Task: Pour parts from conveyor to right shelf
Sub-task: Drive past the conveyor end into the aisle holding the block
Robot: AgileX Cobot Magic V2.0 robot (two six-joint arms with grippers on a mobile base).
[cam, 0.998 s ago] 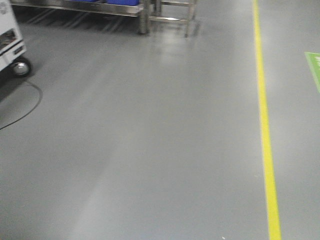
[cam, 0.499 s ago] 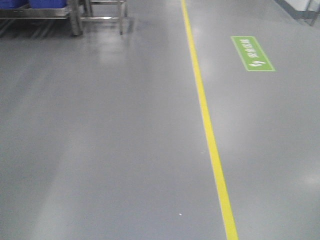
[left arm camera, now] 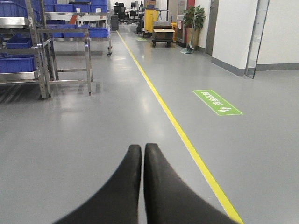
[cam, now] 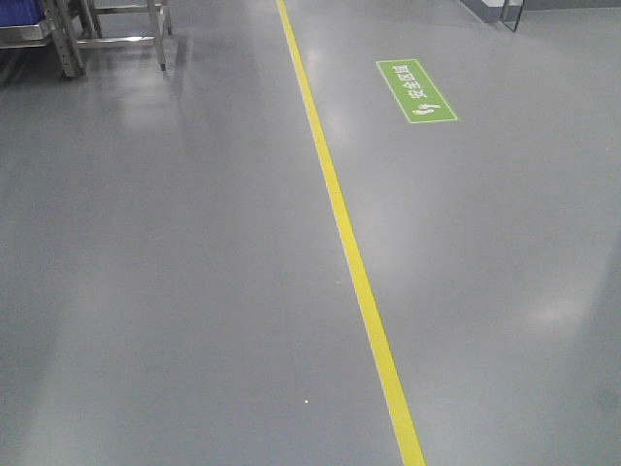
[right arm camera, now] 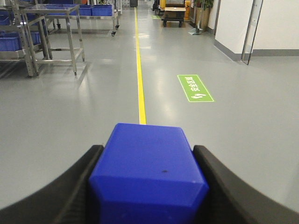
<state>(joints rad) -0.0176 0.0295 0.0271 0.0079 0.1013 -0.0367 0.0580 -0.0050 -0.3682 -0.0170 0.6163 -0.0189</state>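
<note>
**A:** Where's the part?

**B:** Right up close, in the right gripper (right arm camera: 148,156). The blue block (right arm camera: 149,177) sits between its dark fingers (right arm camera: 74,179), and both press against its sides.

**A:** And the other arm?

**B:** The left gripper (left arm camera: 142,151) is closed on nothing, its two tips touching.

**A:** What's past them?

**B:** Bare grey floor (cam: 165,291), with a yellow line (cam: 340,218) running off into the distance and a green floor sign (cam: 417,90) just right of it. Farther off, left of the line, stands a steel rack (left arm camera: 43,51) with blue tubs (left arm camera: 16,64) on it. No conveyor shows in any view.

**A:** So which step is this?

**B:** The carry, I'd say. The block is in hand, the robot is out on open floor, and nothing is poured yet.

**A:** What does the next move need?

**B:** The base has to draw up close to the shelf first. Then the right arm goes over a tub, tips, and lets go, keeping a firm grip until it's above the rim. Whether that rack is the shelf meant, I can't tell.
</note>
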